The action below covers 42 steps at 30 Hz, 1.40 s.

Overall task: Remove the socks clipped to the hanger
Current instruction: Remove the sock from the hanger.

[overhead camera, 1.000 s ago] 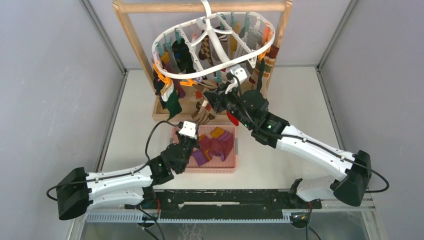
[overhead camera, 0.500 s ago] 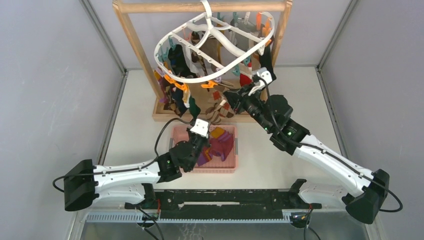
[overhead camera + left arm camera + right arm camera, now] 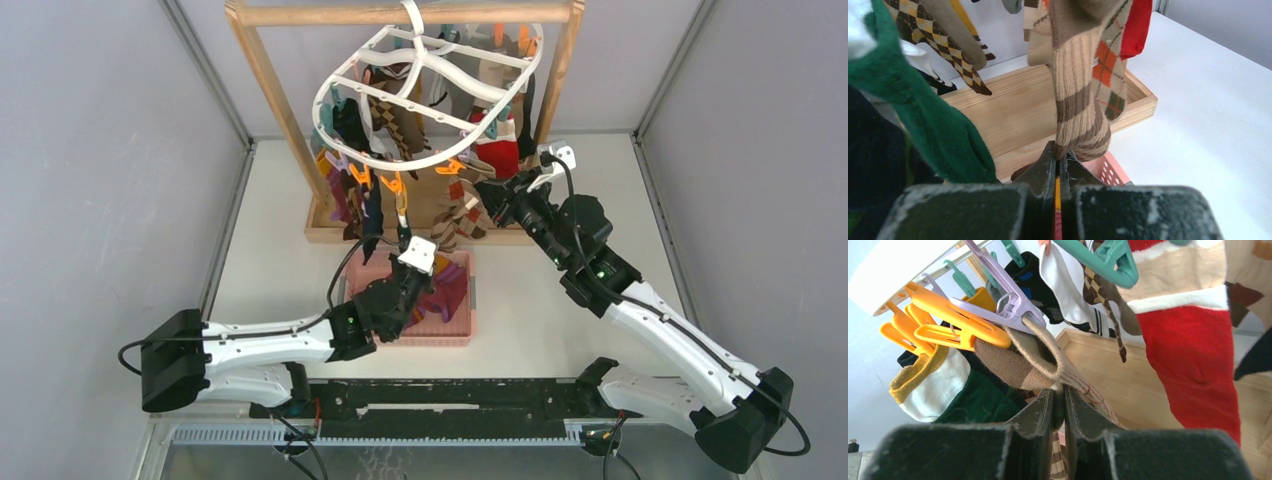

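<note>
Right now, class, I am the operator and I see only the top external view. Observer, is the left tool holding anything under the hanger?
Observer: Yes. The left wrist view shows the left tool shut on the toe of a tan striped sock.
Operator: And the right tool?
Observer: The right wrist view shows the right tool shut on a ribbed brown-and-tan sock cuff.
Operator: Is that cuff free of its clip?
Observer: No. A lilac clip bites the cuff's edge just above the tool.
</note>
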{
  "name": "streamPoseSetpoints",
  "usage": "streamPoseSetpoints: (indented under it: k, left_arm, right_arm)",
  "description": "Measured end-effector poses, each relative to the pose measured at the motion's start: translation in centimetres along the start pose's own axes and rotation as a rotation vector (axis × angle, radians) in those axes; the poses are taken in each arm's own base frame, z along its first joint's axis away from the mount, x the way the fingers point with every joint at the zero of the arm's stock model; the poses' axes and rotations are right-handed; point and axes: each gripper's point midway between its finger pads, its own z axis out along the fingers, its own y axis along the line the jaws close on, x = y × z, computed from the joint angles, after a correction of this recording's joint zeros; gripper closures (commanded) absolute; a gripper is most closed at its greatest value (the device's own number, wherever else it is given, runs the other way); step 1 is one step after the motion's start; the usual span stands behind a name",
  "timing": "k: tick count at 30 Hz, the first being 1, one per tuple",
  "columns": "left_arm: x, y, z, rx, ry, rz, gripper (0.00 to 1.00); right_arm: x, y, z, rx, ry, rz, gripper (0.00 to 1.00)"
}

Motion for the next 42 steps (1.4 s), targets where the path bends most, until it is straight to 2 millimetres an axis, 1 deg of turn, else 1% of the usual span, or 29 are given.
streamPoseSetpoints:
  k: [5,9,16,23,26,30,33,39,42]
  left_arm:
    - [0.1,-0.5,0.0,0.011,0.003,0.004,1.0]
    - [-0.4,-1.2,0.3,0.023,-0.002,0.008,1.0]
    - [-1.3,-2.3,1.2,0.03,-0.009,0.011,1.0]
    - [-1.4,-2.6,1.6,0.028,-0.009,0.028,1.0]
    - [-1.6,-2.6,1.7,0.022,-0.011,0.032,1.0]
    - [-1.6,-2.6,1.9,0.01,-0.008,0.034,1.0]
    - [-1.5,-2.5,1.9,0.002,-0.006,0.035,1.0]
    - [-1.4,-2.1,1.9,-0.017,-0.004,0.033,1.0]
    - [-1.1,-1.8,1.7,-0.025,-0.001,0.035,1.0]
  right_arm:
    - [-0.7,-0.7,-1.0,0.01,-0.022,0.011,0.82]
    - [-1.1,-1.2,-1.3,0.018,-0.033,0.014,0.81]
    - [-1.6,-2.3,-1.3,0.039,-0.044,0.028,0.81]
    - [-2.4,-4.6,-1.0,0.069,-0.061,0.055,0.81]
    - [-2.0,-5.1,-0.5,0.073,-0.048,0.068,0.81]
    - [-0.6,-5.7,0.4,0.073,-0.004,0.088,0.83]
    - [0.2,-5.7,0.7,0.064,0.024,0.096,0.81]
    - [0.9,-4.3,0.7,0.011,0.049,0.099,0.75]
    - [1.9,-3.4,0.4,-0.013,0.071,0.098,0.7]
